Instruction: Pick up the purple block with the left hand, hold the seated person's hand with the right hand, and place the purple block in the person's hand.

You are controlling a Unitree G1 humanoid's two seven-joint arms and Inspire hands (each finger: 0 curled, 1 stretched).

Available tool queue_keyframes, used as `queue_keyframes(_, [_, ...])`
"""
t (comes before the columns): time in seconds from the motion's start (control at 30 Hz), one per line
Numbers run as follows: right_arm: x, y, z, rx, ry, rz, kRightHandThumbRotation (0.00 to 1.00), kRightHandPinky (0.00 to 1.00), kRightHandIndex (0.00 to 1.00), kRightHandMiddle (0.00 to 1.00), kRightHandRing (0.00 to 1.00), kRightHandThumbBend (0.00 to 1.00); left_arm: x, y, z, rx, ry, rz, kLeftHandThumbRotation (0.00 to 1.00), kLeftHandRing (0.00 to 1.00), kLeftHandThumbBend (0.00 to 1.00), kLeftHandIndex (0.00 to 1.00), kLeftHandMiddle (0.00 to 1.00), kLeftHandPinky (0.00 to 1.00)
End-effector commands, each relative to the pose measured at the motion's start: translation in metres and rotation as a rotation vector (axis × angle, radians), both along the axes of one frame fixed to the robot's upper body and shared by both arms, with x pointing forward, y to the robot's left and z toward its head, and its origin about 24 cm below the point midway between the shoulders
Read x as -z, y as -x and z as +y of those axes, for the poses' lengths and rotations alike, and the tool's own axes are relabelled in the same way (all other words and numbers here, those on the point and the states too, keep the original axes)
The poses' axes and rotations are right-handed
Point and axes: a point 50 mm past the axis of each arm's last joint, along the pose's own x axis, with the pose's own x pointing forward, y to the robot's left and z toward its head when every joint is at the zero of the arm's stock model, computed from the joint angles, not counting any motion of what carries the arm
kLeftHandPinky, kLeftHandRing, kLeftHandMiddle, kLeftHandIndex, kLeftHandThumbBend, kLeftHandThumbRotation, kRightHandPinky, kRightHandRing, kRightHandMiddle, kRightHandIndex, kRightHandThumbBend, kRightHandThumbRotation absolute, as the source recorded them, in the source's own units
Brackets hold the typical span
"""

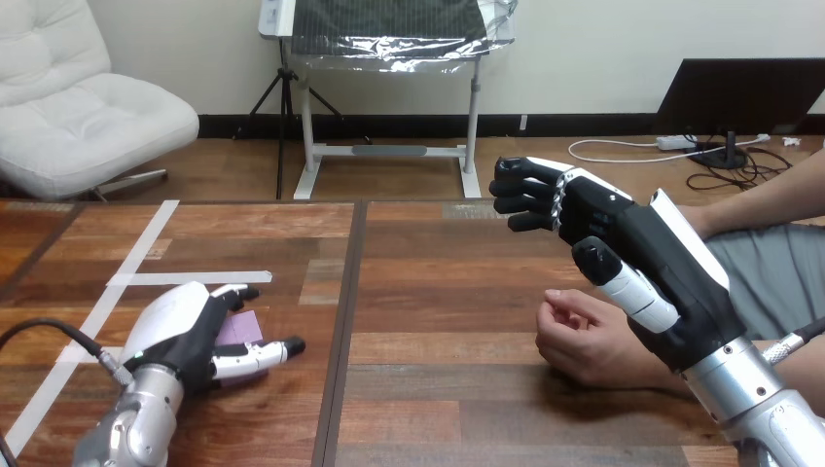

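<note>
Fingers [233,291] of my left hand [180,336] flank the flat purple block [240,327] at seven o'clock, half-open; right hand [603,224] curls empty above the person's hand [584,336].

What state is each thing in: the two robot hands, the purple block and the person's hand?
purple block: lying on the table.
left hand: open, straddling the purple block.
person's hand: resting on the table, loosely curled, empty.
right hand: fingers curled, empty, raised over the person's hand.
</note>
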Motion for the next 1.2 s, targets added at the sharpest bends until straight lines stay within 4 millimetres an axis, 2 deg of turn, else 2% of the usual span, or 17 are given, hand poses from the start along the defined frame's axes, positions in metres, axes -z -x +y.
queue_keyframes(0.0, [-0.0221,-0.0045,-0.0025,0.006,0.011,-0.107,0.87,0.75,0.81,0.81,0.79,0.96,-0.0267,-0.0222,0.0015,0.012,-0.022,-0.088,0.56,0.84,0.82,0.85,0.86,0.85])
queue_keyframes(0.4, [-0.023,-0.005,-0.0027,-0.001,0.005,-0.102,0.87,0.76,0.81,0.81,0.8,0.94,-0.0238,-0.0218,0.0017,0.011,-0.049,-0.069,0.53,0.83,0.88,0.83,0.84,0.85])
queue_keyframes(0.6, [-0.0236,-0.0052,-0.0025,0.002,0.014,-0.111,0.87,0.76,0.82,0.81,0.8,0.94,-0.0232,-0.0228,0.0019,-0.009,-0.057,-0.051,0.46,0.82,0.88,0.83,0.83,0.84])
queue_keyframes(0.7, [-0.0237,-0.0053,-0.0022,0.0,0.01,-0.111,0.87,0.76,0.82,0.81,0.8,0.94,-0.0226,-0.0235,0.002,-0.026,-0.053,-0.045,0.38,0.82,0.87,0.82,0.83,0.83])
queue_keyframes(0.73, [-0.0238,-0.0053,-0.0021,-0.001,0.007,-0.111,0.87,0.76,0.82,0.81,0.8,0.94,-0.0224,-0.0236,0.0019,-0.029,-0.051,-0.046,0.3,0.81,0.86,0.82,0.83,0.8])
queue_keyframes(0.93, [-0.0242,-0.0055,-0.002,0.001,0.006,-0.116,0.87,0.75,0.81,0.81,0.79,0.94,-0.0219,-0.0243,0.0012,-0.069,-0.029,-0.057,0.11,0.78,0.84,0.79,0.8,0.71])
queue_keyframes(1.0, [-0.0242,-0.0055,-0.002,0.002,0.005,-0.118,0.87,0.75,0.81,0.81,0.79,0.94,-0.0219,-0.0244,0.001,-0.081,-0.019,-0.066,0.07,0.76,0.83,0.78,0.79,0.67])
queue_keyframes(1.03, [-0.0242,-0.0055,-0.0021,0.002,0.006,-0.119,0.87,0.75,0.81,0.8,0.79,0.94,-0.0221,-0.0244,0.0008,-0.086,-0.013,-0.072,0.05,0.73,0.82,0.75,0.76,0.63])
queue_keyframes(1.17, [-0.0244,-0.0055,-0.0021,0.002,0.007,-0.121,0.87,0.75,0.81,0.8,0.79,0.94,-0.0222,-0.0245,0.0007,-0.105,-0.006,-0.096,0.02,0.67,0.79,0.71,0.72,0.56])
